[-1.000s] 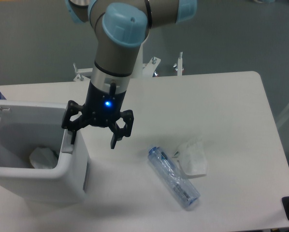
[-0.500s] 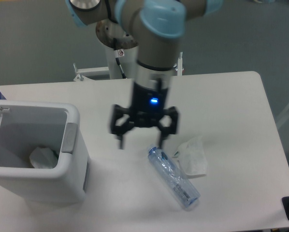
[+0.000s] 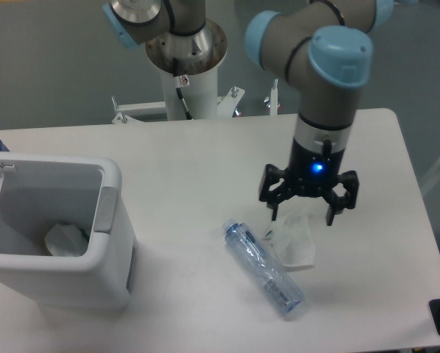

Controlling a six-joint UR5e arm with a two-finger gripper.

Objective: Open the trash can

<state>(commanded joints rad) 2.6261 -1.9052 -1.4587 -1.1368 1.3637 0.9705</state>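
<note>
Trash can (image 3: pixel 95 272): sits at the left edge of the table, its mouth wide open to the camera — the lid looks swung up out of frame on the left, so I'd judge the opening itself done.
Push tab (image 3: pixel 105 210): the grey strip on the bin's right rim, nothing touching it.
Inside the bin: a pale crumpled scrap (image 3: pixel 65 239) lies at the bottom.
Gripper (image 3: pixel 308 215): fingers spread apart and holding nothing, hanging over the right half of the table, well apart from the bin.
Below the gripper: a crumpled white wrapper (image 3: pixel 295 239), with a clear plastic bottle (image 3: pixel 264 271) lying on its side just beside it.
Risk, lid: if it is only resting upright, a knock to the table could drop it shut again.
Risk, clutter: a descent from here could crush the wrapper or nudge the bottle — and a round bottle on its side would likely roll toward the table edge.
Risk, view: the lid's hinge is out of sight, so I cannot tell how securely it stands.
</note>
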